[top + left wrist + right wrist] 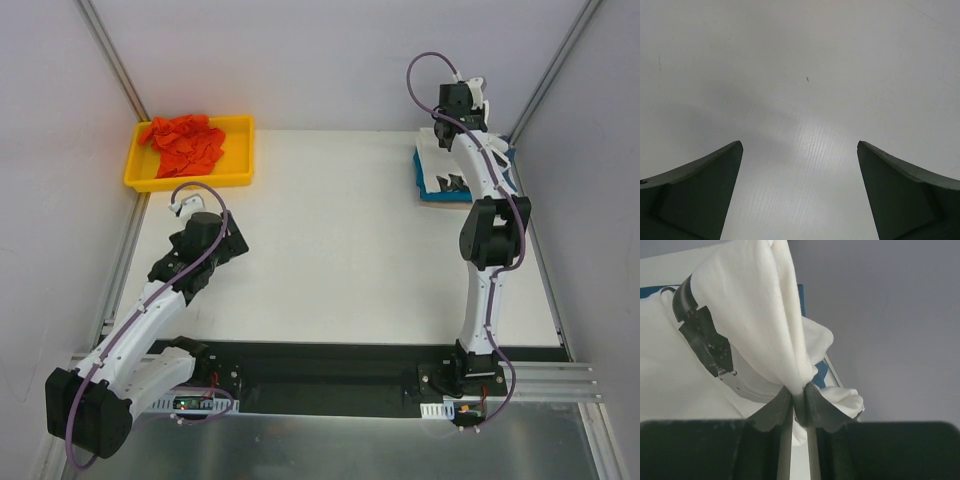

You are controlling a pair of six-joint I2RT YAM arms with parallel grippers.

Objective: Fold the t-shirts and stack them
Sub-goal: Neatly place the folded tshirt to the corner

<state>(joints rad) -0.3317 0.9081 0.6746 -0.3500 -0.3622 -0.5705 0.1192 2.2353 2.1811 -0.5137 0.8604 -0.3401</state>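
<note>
The orange-red t-shirt lies crumpled in the yellow tray at the back left. The white t-shirt with black marks lies on the teal-blue t-shirt at the back right. My right gripper is over that pile and shut on a bunched fold of the white t-shirt, which it lifts; the gripper pinches the cloth at its tips. A strip of teal-blue cloth shows beneath. My left gripper is open and empty, seen in the left wrist view over bare white table.
Grey walls with metal posts close in the table at the back and both sides. The yellow tray stands against the left wall. The black rail with the arm bases runs along the near edge.
</note>
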